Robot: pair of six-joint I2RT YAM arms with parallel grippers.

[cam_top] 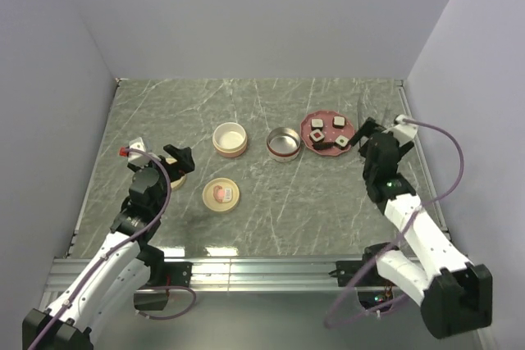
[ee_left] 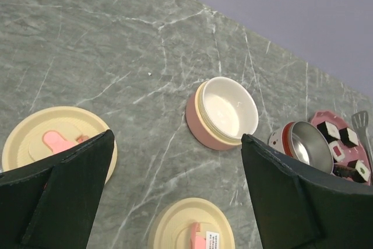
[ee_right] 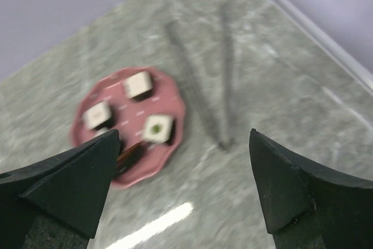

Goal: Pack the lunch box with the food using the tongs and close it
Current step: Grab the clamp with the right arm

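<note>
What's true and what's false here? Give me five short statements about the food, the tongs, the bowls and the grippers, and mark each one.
1. All four food pieces sit on the pink plate. True.
2. The right gripper holds the tongs. False: its jaws are open and empty, and the tongs lie on the table beside the plate.
3. The pink bowl is empty. True.
4. A lid covers the metal bowl. False: it stands open, and both cream lids lie on the table.
5. The left gripper is open. True.
</note>
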